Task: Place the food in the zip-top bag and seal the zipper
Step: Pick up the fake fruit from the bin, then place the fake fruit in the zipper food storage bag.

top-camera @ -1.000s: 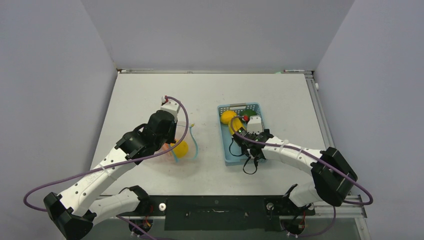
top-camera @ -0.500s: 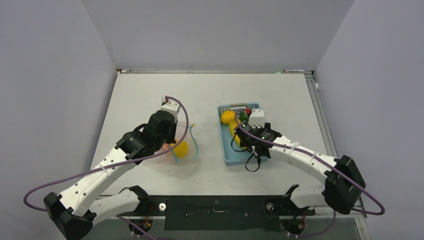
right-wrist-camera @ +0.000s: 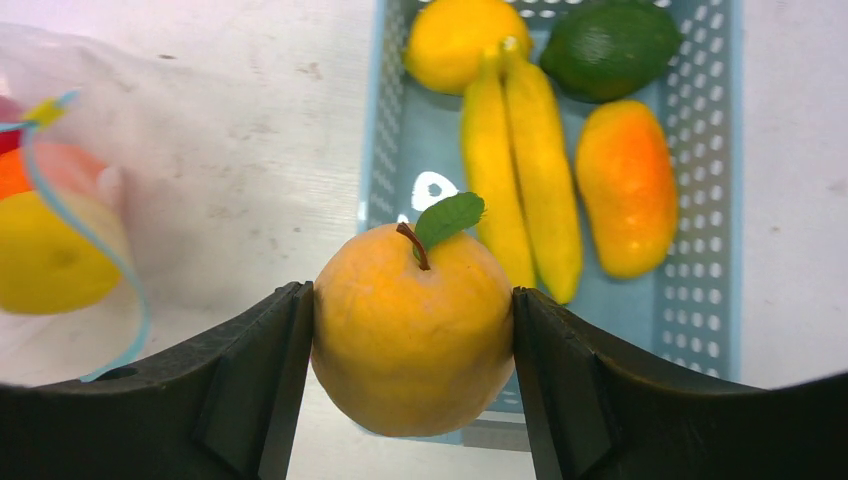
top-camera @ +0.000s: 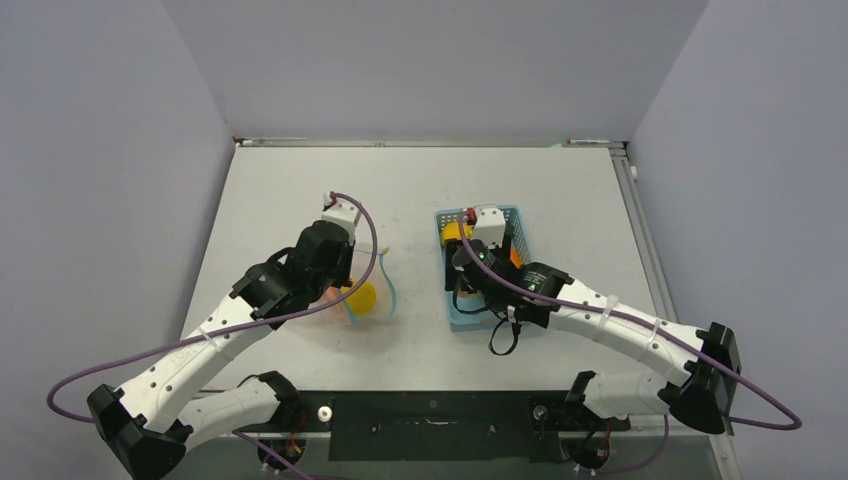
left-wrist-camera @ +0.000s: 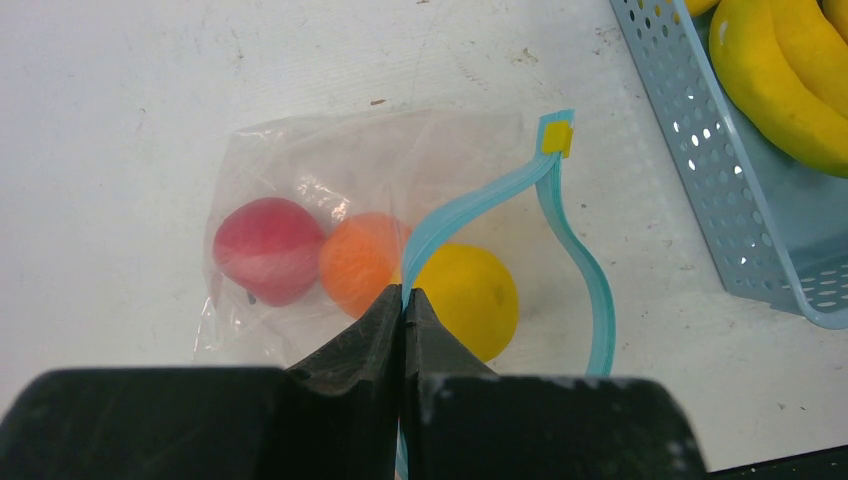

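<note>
We pinch the teal-blue zipper strip (left-wrist-camera: pixel 470 205) in our left end effector (left-wrist-camera: pixel 404 308) to hold the clear crinkly bag (left-wrist-camera: pixel 300 165) open; our right end effector (right-wrist-camera: pixel 413 320) clasps a leafed orange toy fruit (right-wrist-camera: pixel 400 350).

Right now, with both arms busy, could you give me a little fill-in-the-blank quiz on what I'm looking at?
The right gripper holds a yellow-orange fruit with a ____ leaf on top.
The left gripper is shut on the teal zipper of the clear bag, which holds ____ fruits.
The light-blue basket holds ____ bananas, a lemon, a lime and a mango.
Missing words: green; three; two.
</note>
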You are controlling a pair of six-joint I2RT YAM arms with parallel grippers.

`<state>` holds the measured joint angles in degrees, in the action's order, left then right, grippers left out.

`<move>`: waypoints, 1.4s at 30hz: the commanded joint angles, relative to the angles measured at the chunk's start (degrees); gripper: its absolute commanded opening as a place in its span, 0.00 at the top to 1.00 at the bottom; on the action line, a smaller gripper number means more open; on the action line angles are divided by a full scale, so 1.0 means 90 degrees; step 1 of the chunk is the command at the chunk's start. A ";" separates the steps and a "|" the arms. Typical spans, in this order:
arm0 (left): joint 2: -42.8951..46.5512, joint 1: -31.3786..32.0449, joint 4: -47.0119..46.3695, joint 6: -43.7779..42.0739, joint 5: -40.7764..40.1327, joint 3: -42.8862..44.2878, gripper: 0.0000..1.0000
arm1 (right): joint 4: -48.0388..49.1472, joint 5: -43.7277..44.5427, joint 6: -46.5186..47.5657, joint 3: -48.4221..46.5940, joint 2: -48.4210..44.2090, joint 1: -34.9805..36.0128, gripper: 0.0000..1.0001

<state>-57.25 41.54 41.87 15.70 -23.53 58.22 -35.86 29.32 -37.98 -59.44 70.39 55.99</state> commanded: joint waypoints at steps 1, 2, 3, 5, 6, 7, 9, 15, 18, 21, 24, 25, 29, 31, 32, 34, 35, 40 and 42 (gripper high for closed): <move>-0.0003 0.0010 -0.0223 0.0003 0.0007 0.0081 1.00 | 0.0770 -0.0491 0.0086 -0.0317 -0.0048 0.0243 0.63; -0.0005 0.0007 -0.0220 0.0003 0.0007 0.0085 1.00 | 0.0979 -0.0640 0.0097 -0.0282 -0.0077 0.0271 0.63; -0.0006 0.0007 -0.0219 0.0003 0.0007 0.0084 1.00 | 0.1185 -0.0796 0.0091 -0.0248 -0.0100 0.0295 0.63; -0.0006 0.0012 -0.0229 -0.0006 0.0007 0.0084 1.00 | 0.1567 -0.1076 0.0070 -0.0175 -0.0125 0.0335 0.63; -0.0006 0.0013 -0.0226 -0.0007 0.0015 0.0085 1.00 | 0.1743 -0.1187 0.0045 -0.0160 -0.0121 0.0359 0.63; -0.0013 0.0007 -0.0228 -0.0007 0.0017 0.0081 1.00 | 0.1922 -0.1286 0.0022 -0.0154 -0.0100 0.0382 0.63; -0.0015 0.0012 -0.0236 -0.0007 0.0012 0.0094 1.00 | 0.2202 -0.1455 -0.0033 -0.0166 -0.0012 0.0458 0.63; -0.0006 0.0003 -0.0229 -0.0012 0.0026 0.0091 1.00 | 0.3110 -0.1756 -0.0181 -0.0233 0.0314 0.0726 0.64; 0.0004 0.0003 -0.0233 -0.0007 0.0026 0.0090 1.00 | 0.3571 -0.1937 -0.0332 -0.0223 0.0532 0.0837 0.64; 0.0014 -0.0005 -0.0233 -0.0007 0.0026 0.0093 1.00 | 0.3923 -0.1974 -0.0481 -0.0238 0.0809 0.0972 0.64; 0.0023 0.0000 -0.0228 -0.0007 0.0026 0.0090 1.00 | 0.4352 -0.1971 -0.0602 -0.0297 0.1064 0.1074 0.64; 0.0025 -0.0004 -0.0231 -0.0007 0.0035 0.0087 1.00 | 0.4435 -0.1969 -0.0658 -0.0315 0.1156 0.1095 0.64; 0.0026 -0.0010 -0.0242 -0.0007 0.0031 0.0080 1.00 | 0.4791 -0.2098 -0.0828 -0.0375 0.1498 0.1145 0.64; 0.0024 -0.0013 -0.0244 -0.0005 0.0036 0.0077 1.00 | 0.4948 -0.2138 -0.0913 -0.0387 0.1669 0.1180 0.64; 0.0024 -0.0011 -0.0241 -0.0004 0.0041 0.0080 1.00 | 0.5009 -0.2152 -0.0946 -0.0395 0.1729 0.1187 0.65; 0.0033 -0.0017 -0.0240 0.0003 0.0046 0.0078 1.00 | 0.5148 -0.2211 -0.1029 -0.0386 0.1848 0.1191 0.65; 0.0033 -0.0025 -0.0240 0.0003 0.0053 0.0079 1.00 | 0.5259 -0.2247 -0.1070 -0.0379 0.1904 0.1191 0.65; 0.0034 -0.0032 -0.0248 0.0003 0.0064 0.0080 1.00 | 0.5640 -0.2444 -0.1265 -0.0352 0.2148 0.1209 0.65; 0.0026 -0.0032 -0.0250 0.0005 0.0065 0.0085 1.00 | 0.5797 -0.2513 -0.1372 -0.0326 0.2269 0.1206 0.65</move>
<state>-57.25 41.52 41.87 15.70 -23.51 58.22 8.80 8.58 -47.70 -60.55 89.62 66.24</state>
